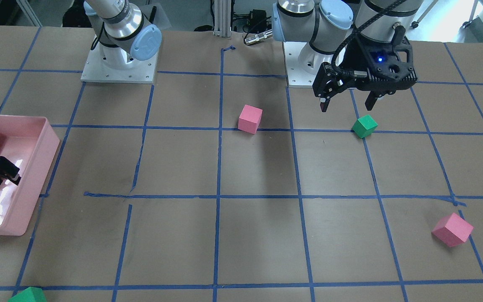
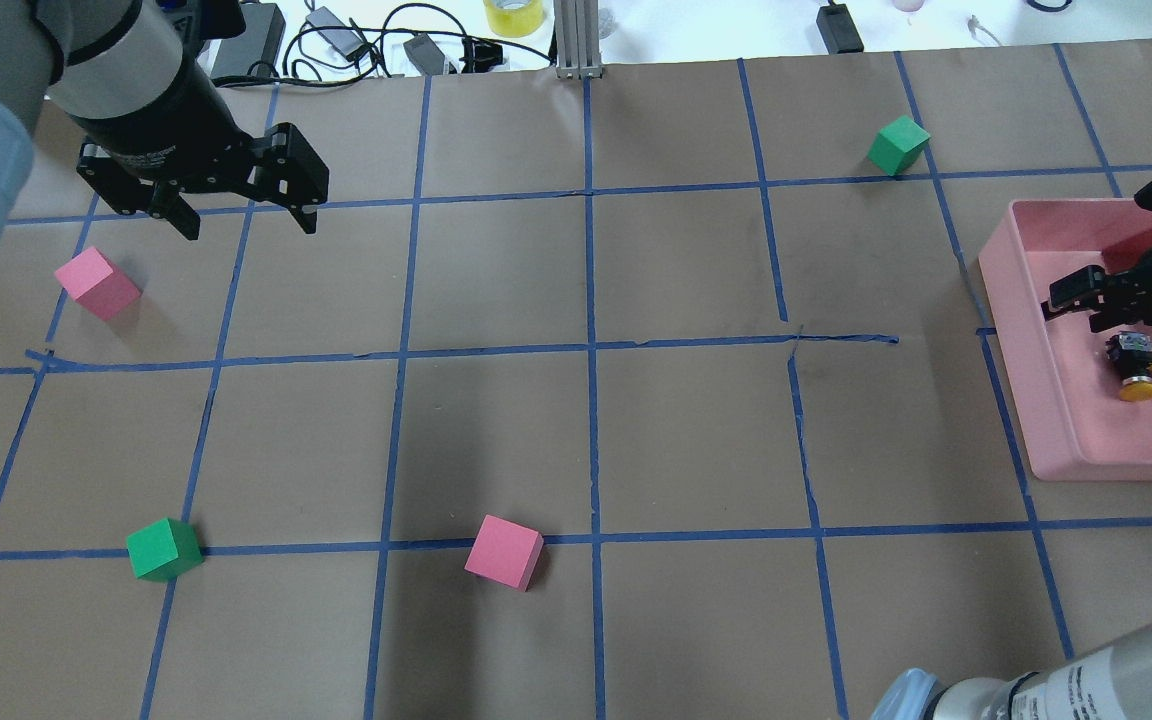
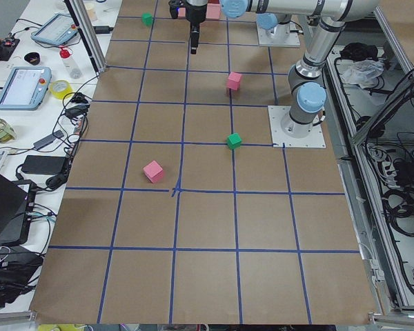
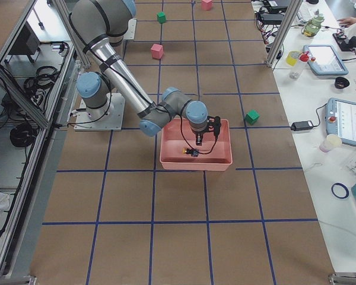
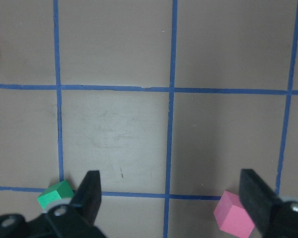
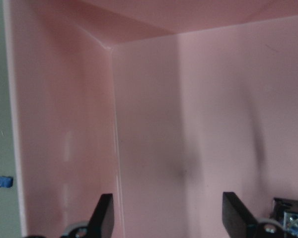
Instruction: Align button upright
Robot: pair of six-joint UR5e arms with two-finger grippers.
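Worktop: brown paper marked into squares by blue tape; cables and a yellow tape roll lie beyond its far edge.
Pink tray: sits at the robot's right end of the worktop, shallow, with low walls.
Button: lies inside the pink tray on its floor, tipped over rather than standing. In the overhead view, its yellow cap points toward the robot's side and its grey base toward the far side.
Right claw: reaches into the tray with its fingers spread and nothing between them. In the right wrist view only bare tray floor shows in the gap, and the button's base peeks in at the lower right, just outside one finger.
Left claw: hangs above the worktop on the robot's left, fingers spread wide and empty. The left wrist view shows tape lines and two cubes below it.
Left pink cube: on the worktop near the left claw, apart from it.
Centre pink cube: on a tape line toward the robot's side, near mid-worktop.
Near green cube: on the same tape line, further to the robot's left.
Far green cube: near the far edge, just beyond the tray's far corner.
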